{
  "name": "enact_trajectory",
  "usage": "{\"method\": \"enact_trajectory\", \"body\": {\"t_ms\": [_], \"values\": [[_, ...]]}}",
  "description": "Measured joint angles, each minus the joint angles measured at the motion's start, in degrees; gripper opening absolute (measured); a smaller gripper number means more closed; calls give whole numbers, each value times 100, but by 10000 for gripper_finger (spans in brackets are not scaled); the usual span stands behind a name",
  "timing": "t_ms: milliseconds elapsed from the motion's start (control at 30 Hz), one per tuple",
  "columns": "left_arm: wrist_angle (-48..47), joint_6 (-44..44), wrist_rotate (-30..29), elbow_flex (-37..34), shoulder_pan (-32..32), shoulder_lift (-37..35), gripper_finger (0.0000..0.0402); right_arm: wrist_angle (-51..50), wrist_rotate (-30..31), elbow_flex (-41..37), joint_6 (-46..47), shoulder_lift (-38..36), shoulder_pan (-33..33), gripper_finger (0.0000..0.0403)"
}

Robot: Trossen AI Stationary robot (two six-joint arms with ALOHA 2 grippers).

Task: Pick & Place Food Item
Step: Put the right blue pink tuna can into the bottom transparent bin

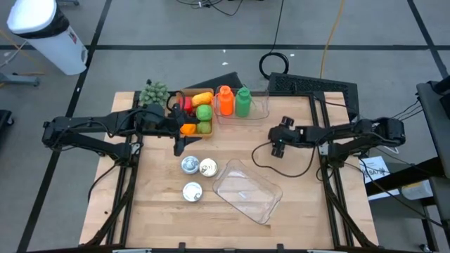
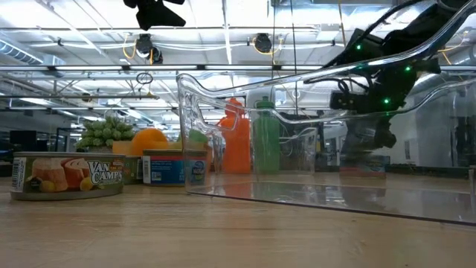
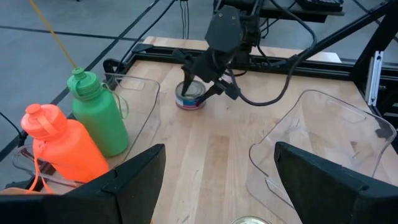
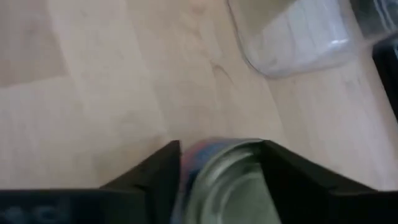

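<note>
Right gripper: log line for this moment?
right gripper: jaws around can, on table | left gripper: open, empty, near cans | clear bin: empty

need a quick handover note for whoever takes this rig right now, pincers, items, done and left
Right pincer: down around a can on the table's right side, fingers either side of it, can not lifted.
Left pincer: open, empty, beside the produce box.
Three more cans stand loose mid-table, next to the clear tray.
Orange bottle and green bottle sit in a second clear bin at the back.
Done: nothing visibly in the near tray.
Left: probably grip and lift that can, then place it.
</note>
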Motion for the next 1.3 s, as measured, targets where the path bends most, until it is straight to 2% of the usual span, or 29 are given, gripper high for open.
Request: {"method": "enact_trajectory", "body": {"t_ms": [200, 267, 433, 633, 967, 1167, 1300], "values": [[0, 3, 0, 0, 0, 0, 310, 21, -95, -2, 290, 2, 230, 43], [0, 3, 0, 0, -2, 0, 310, 33, -295, -2, 345, 2, 268, 12], [1, 2, 0, 0, -2, 0, 310, 543, -755, -7, 473, -1, 463, 3], [2, -57, 4, 0, -6, 0, 310, 1333, -913, -14, 288, -259, 807, 1], [14, -92, 9, 0, -7, 0, 310, 1689, -1314, -42, 330, -1009, 1132, 1], [42, -96, 17, -2, -7, 0, 310, 2453, -1742, -22, 332, -1219, 1328, 2], [40, -112, 22, -2, -7, 0, 310, 2488, -1683, -22, 323, -1224, 1314, 1]]}}
